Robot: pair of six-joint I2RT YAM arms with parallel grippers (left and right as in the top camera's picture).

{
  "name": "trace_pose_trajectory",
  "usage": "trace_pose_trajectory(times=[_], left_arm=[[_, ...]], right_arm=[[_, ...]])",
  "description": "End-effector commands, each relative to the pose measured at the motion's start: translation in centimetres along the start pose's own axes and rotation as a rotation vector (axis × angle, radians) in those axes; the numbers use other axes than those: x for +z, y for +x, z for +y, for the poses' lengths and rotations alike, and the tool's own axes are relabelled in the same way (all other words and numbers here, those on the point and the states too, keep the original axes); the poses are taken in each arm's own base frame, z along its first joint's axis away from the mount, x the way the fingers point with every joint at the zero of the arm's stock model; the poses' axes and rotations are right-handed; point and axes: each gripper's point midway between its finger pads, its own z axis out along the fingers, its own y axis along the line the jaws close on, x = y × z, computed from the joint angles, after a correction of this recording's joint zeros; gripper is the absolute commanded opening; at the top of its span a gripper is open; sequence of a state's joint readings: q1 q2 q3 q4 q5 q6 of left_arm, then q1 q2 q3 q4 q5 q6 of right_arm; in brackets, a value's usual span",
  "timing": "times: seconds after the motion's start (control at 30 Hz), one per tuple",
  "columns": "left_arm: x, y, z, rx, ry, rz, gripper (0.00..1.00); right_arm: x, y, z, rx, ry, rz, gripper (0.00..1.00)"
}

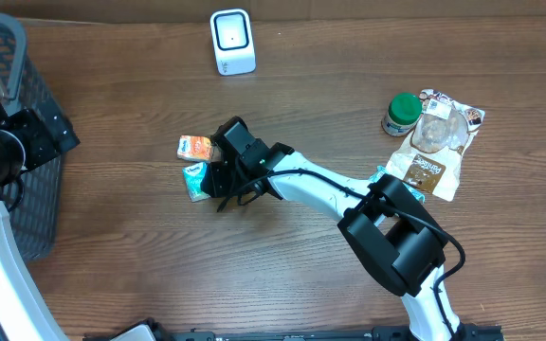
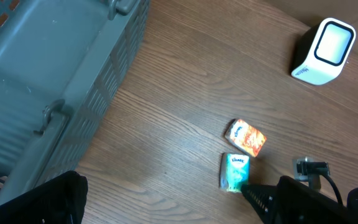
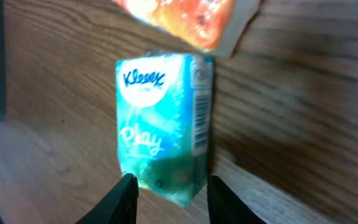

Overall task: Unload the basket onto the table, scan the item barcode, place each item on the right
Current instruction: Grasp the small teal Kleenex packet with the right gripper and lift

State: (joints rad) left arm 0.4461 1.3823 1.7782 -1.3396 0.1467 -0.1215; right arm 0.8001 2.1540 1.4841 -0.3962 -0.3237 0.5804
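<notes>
surface: brown wood-grain table [image 1: 140,256], seen from above.
item: teal plastic kleenex tissue pack [image 3: 163,118], lying flat, barcode strip facing up along one long edge, just beside an orange packet [image 1: 194,147].
right gripper [image 3: 171,183]: jaws part-way apart, one finger on either side of the pack's near end; cannot tell whether they press it.
scanner: white box-shaped scanner [image 1: 232,42], well apart from the pack.

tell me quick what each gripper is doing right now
left gripper: open, holding nothing
right gripper: jaws either side of the Kleenex pack, cannot tell if it is gripped
</notes>
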Motion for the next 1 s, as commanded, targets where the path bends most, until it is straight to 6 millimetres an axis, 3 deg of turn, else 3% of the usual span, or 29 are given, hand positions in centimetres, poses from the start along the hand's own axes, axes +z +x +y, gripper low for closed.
trace_pose_trajectory(times=[0.0,0.3,0.5,0.77,0.97], left_arm=[[-0.1,-0.2,-0.1,-0.009,0.008,-0.006,1.00],[-0.1,-0.2,-0.1,-0.009,0.008,-0.006,1.00],[-0.1,-0.2,-0.1,-0.009,0.008,-0.006,1.00],[-0.1,-0.2,-0.1,-0.009,0.008,-0.006,1.00],[-0.1,-0.2,-0.1,-0.009,0.008,-0.006,1.00]], right_arm=[[0.8,-0.1,-1.3,0.009,0.048,-0.014,0.32],[2.4,1.0,-1.0,0.000,0.015,0.023,0.22],[2.2,1.0,-0.9,0.000,0.014,0.022,0.04],[-1.5,0.1,0.1,-0.131,0.077,0.027,0.04],[-4.7,-0.1,-2.5,-0.393,0.245,0.082,0.04]])
